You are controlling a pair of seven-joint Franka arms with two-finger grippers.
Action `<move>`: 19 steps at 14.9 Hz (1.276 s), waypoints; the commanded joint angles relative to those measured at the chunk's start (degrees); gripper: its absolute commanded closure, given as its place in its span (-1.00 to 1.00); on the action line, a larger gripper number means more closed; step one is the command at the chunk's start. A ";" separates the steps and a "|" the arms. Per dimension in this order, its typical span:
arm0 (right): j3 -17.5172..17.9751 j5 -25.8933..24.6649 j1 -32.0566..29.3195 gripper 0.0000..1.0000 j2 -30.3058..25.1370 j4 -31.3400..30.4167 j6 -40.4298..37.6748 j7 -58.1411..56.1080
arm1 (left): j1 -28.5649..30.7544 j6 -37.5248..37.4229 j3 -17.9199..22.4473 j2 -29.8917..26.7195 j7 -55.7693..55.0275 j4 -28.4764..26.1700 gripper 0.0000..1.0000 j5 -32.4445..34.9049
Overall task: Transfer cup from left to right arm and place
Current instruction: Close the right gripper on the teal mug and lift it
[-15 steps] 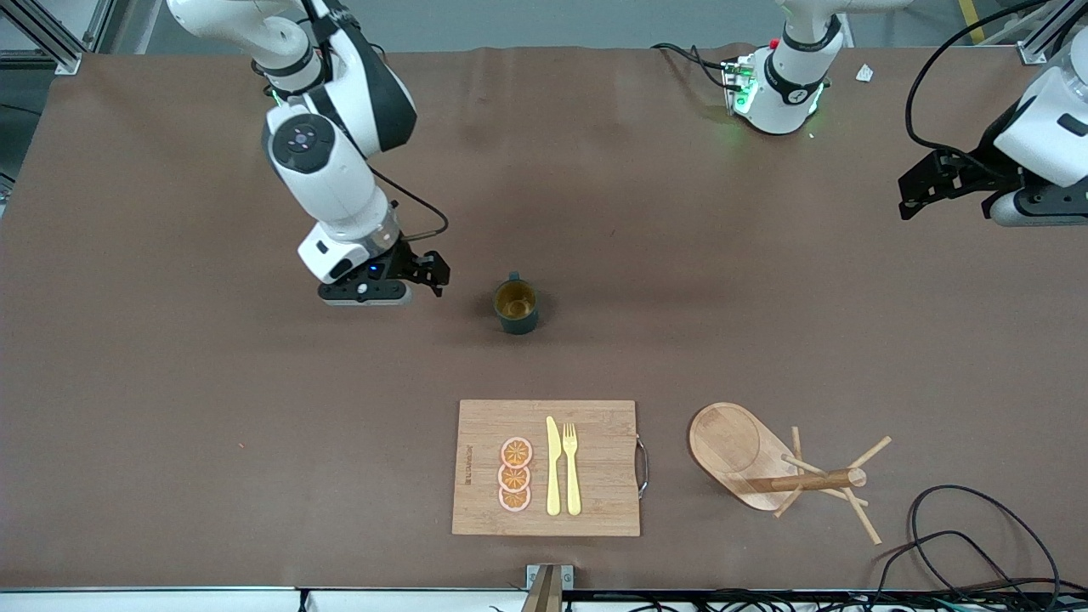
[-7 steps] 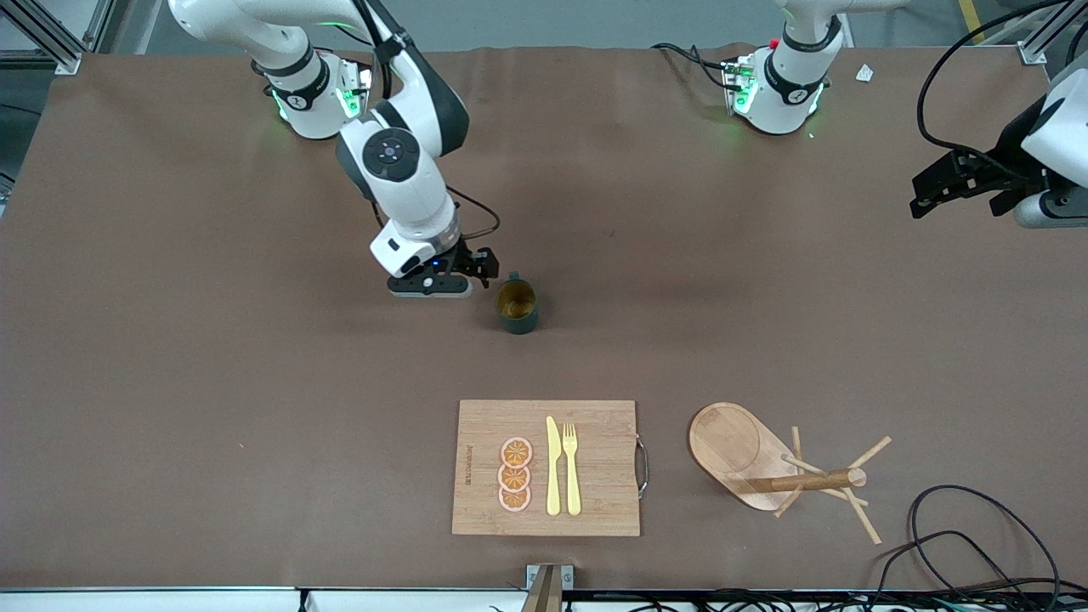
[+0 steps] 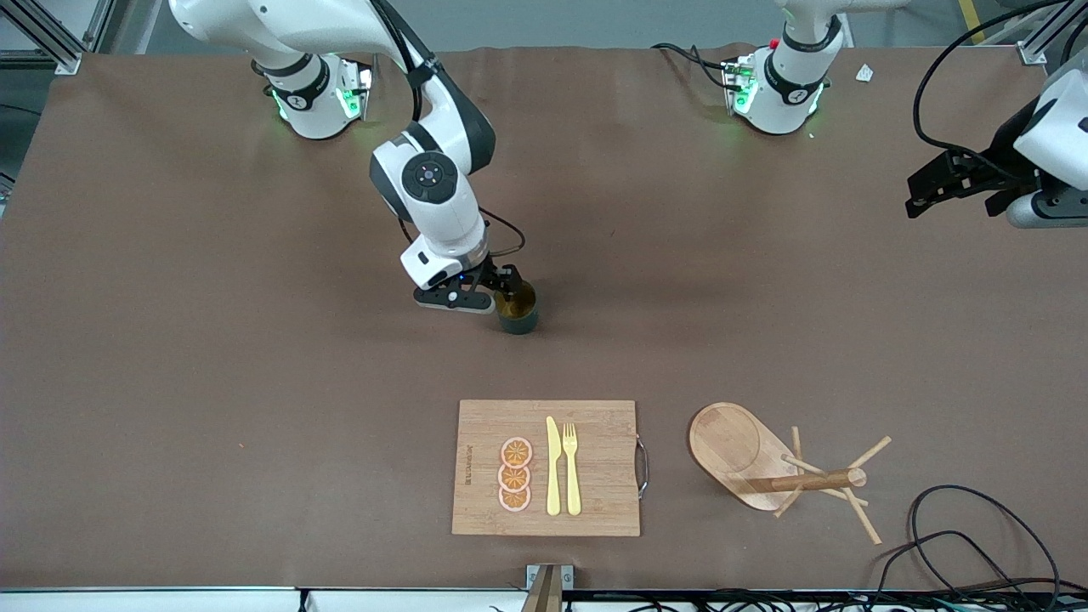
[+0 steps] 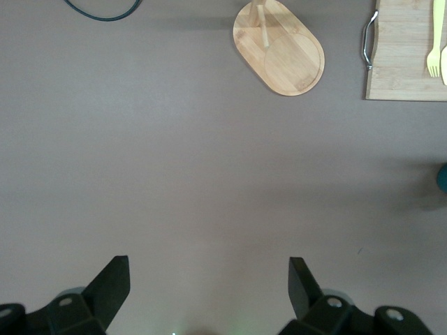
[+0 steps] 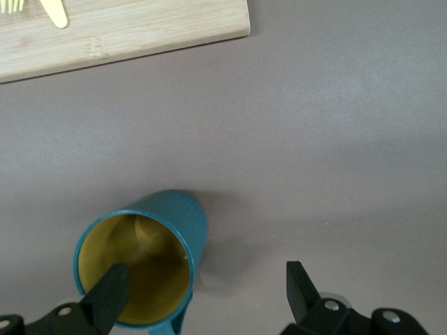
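Note:
The cup (image 3: pixel 520 315) is a dark teal ribbed mug with a golden inside, standing upright mid-table. My right gripper (image 3: pixel 503 281) is open and low at the cup's rim. In the right wrist view one finger (image 5: pixel 112 286) is over the cup's (image 5: pixel 194 222) inside and the other over bare table, so the cup's wall and handle lie between them; the gripper (image 5: pixel 204 273) holds nothing. My left gripper (image 3: pixel 922 194) is open and empty, up over the left arm's end of the table, and waits. The left wrist view shows it (image 4: pixel 209 269) over bare table.
A bamboo cutting board (image 3: pixel 603 463) with a yellow knife, a fork and orange slices lies nearer the front camera than the cup. A wooden mug tree (image 3: pixel 748 455) stands upright beside it toward the left arm's end. Black cables (image 3: pixel 960 527) lie at the front corner.
My right arm has swept toward the cup from the right arm's end, and its open gripper has reached the cup's rim. The cup has not moved. The left gripper has shifted only slightly.

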 commanded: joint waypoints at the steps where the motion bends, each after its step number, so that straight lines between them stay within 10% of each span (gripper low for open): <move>1: -0.64 0.13 1.15 -0.97 1.97 2.16 -0.61 3.13 | 0.27 -1.06 -1.55 -0.77 0.59 -0.25 -1.00 1.26; 19: -0.64 0.13 4.13 0.92 4.70 2.16 -0.08 7.43 | 3.17 -1.32 -1.55 -0.76 7.10 0.11 -1.00 3.02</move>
